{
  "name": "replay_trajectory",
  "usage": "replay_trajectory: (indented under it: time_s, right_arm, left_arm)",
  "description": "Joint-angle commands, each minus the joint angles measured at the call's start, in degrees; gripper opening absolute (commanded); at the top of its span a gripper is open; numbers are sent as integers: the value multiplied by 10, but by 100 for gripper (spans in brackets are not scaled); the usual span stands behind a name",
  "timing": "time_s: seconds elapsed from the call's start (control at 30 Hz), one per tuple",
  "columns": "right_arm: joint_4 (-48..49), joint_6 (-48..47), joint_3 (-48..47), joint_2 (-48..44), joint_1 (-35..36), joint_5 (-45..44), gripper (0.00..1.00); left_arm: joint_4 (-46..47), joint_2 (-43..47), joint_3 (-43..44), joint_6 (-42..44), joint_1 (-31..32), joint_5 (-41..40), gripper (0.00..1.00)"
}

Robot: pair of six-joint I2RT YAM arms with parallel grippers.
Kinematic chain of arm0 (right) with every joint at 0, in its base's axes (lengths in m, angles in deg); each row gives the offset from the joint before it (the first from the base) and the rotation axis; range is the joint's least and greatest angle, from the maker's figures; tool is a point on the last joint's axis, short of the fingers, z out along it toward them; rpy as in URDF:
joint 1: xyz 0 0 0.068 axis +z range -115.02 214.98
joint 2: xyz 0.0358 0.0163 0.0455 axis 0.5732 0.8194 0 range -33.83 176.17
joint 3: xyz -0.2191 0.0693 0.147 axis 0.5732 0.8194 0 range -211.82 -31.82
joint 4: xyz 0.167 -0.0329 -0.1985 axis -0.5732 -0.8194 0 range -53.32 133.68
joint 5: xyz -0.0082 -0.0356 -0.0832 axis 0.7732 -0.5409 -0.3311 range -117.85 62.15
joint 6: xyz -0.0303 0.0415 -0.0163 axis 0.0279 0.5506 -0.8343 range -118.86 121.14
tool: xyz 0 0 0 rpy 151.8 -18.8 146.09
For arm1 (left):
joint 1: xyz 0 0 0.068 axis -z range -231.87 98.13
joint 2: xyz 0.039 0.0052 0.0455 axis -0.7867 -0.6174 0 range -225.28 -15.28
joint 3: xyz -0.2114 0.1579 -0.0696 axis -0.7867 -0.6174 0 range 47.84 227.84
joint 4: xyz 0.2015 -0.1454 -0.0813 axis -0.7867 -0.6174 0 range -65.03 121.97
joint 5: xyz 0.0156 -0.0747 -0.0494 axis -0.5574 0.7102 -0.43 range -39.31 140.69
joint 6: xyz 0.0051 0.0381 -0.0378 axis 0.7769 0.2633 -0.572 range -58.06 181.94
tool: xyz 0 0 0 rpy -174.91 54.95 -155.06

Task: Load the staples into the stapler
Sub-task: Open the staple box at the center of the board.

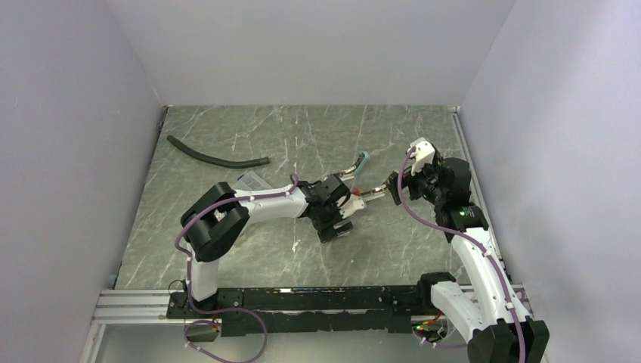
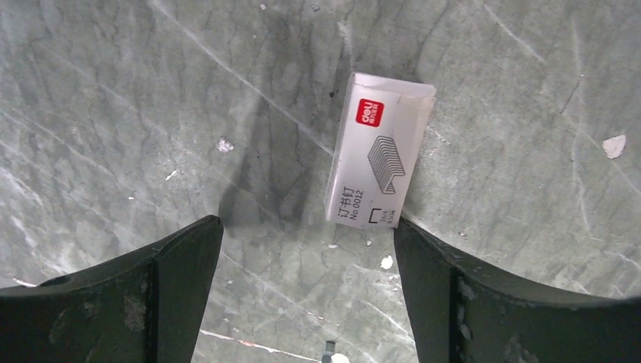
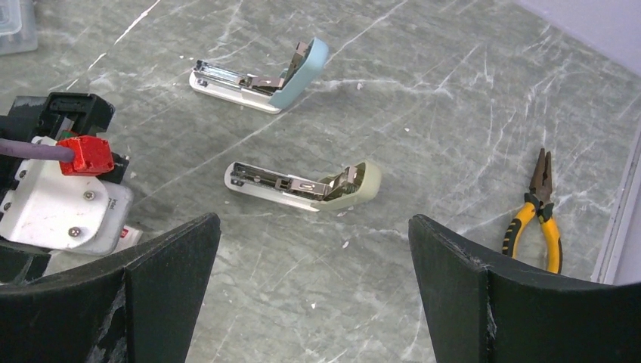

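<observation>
The staples are a small white box with a red mark [image 2: 382,162], lying flat on the table just beyond my left gripper's fingertips; its near corner is by the right finger [image 2: 423,265]. My left gripper [image 2: 306,234] is open and holds nothing; from above it [image 1: 336,223] points down at mid-table. Two staplers lie hinged open: a blue one [image 3: 257,76] [image 1: 363,159] farther off and a beige one [image 3: 302,185] [image 1: 370,198] nearer. My right gripper [image 3: 314,227] [image 1: 391,189] hangs open and empty, short of the beige stapler.
Yellow-handled pliers [image 3: 540,208] lie at the right, by the table's rail. A clear plastic case [image 1: 253,181] sits behind the left arm, and a black hose [image 1: 215,157] lies at the back left. The left wrist [image 3: 60,189] stands close to my right gripper's left finger.
</observation>
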Motion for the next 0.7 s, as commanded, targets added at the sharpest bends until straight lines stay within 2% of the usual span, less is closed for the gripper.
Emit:
replay_trajectory:
  time_s: [0.0, 0.17, 0.37, 0.47, 0.67]
  right_arm:
    - [12, -3, -12, -3, -2, 15, 100]
    - [9, -2, -13, -1, -1, 16, 100]
    - [8, -3, -13, -3, -2, 18, 100]
    - [8, -1, -14, -1, -1, 20, 100]
    - [16, 24, -18, 15, -1, 35, 100]
  left_arm:
    - [11, 0, -4, 10, 1, 47, 88]
    - [33, -6, -5, 10, 3, 77, 84]
    - [57, -14, -14, 15, 3, 79, 74]
    - [66, -12, -23, 21, 3, 79, 64]
    - [92, 21, -55, 41, 1, 64, 34]
